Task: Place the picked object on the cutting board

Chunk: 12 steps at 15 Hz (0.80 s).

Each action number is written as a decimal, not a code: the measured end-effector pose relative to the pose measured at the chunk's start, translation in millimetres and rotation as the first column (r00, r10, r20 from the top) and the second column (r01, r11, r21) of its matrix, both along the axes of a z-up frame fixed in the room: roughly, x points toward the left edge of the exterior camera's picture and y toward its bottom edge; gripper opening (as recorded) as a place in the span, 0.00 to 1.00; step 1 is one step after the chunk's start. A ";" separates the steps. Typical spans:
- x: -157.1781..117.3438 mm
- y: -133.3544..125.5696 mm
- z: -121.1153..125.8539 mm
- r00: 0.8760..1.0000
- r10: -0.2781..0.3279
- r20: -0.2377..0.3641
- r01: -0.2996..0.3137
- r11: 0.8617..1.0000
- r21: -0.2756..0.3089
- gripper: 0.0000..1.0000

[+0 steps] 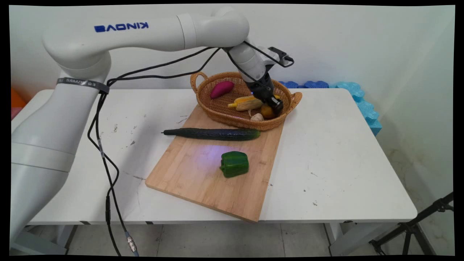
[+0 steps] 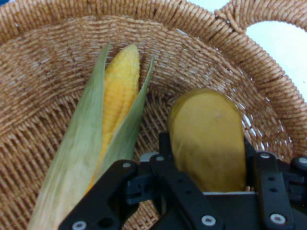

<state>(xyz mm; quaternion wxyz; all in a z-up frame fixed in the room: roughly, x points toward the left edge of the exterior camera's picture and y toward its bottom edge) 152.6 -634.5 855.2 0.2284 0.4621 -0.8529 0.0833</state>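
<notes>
I see my claw [image 2: 207, 179] clenched on a yellow mango [image 2: 206, 139] inside the wicker basket [image 1: 217, 108] at the worktop's [image 1: 344, 163] far side; its long axis runs along the fingers, beside a corn cob [image 2: 117, 91]

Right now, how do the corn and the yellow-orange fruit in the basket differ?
The corn is long and slim, wrapped in green husk; the yellow-orange fruit is short, rounded and smooth. The corn lies free on the weave; the fruit sits between the fingers of the hand, which looks closed on it. Both are yellowish, side by side in the wicker basket.
</notes>
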 end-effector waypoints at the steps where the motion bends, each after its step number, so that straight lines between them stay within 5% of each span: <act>1: 1.1 0.6 2.0 1.000 -0.002 0.001 0.002 1.000 -0.005 0.00; 7: 20.8 16.8 42.8 0.999 -0.038 0.006 0.038 0.996 -0.084 0.00; 12: 52.4 55.0 89.2 0.993 -0.118 0.005 0.117 0.981 -0.158 0.00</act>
